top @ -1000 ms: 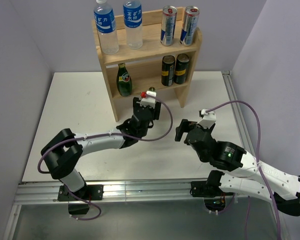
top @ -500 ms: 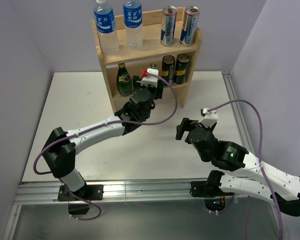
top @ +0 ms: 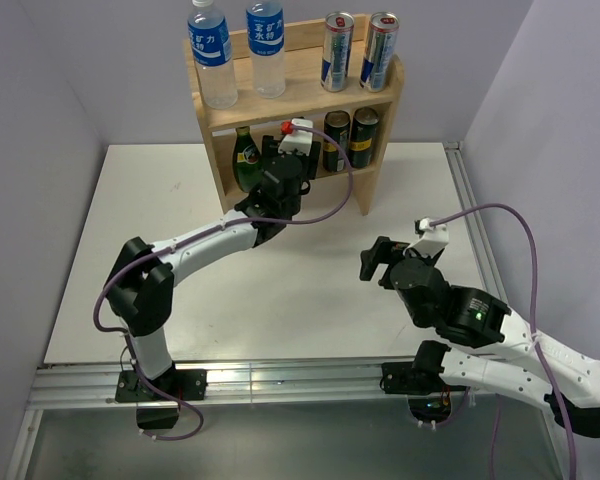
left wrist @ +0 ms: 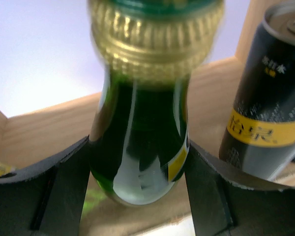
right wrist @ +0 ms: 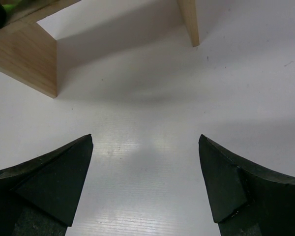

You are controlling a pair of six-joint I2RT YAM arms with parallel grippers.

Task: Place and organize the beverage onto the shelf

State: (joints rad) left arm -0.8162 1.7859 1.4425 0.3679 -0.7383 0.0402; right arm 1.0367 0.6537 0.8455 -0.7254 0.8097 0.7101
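**Green bottle goes into the lower tier's gap**

The white worktop (top: 180, 260) carried one piece of furniture, the shelf (top: 380, 150), set at its far edge with the open front facing both arms. The left arm (top: 200, 245) was stretched long across the worktop toward it, and the reach made sense, because the lower tier had a gap in its middle. The right arm (top: 460, 310) sat back near the right edge, by my reading to keep out of the lane.

On the top board, two water bottles (top: 212, 55) stood at the left end and two tall cans (top: 337, 50) at the right, like beside like. Below, a twin bottle (top: 246, 160) stood at the left end and two black cans (top: 363, 137) at the right.

And there it was: the green bottle (left wrist: 137, 123) with the gold cap, upright inside the lower tier, a black can near on its right. It looked meant for the spot beside its twin. Whether its base had met the board could not be told.

The left pincer (left wrist: 135, 196) was clamped low on its body, which kept it upright. The right pincer (right wrist: 145, 182) hung over bare worktop, jaws wide apart with nothing in them.
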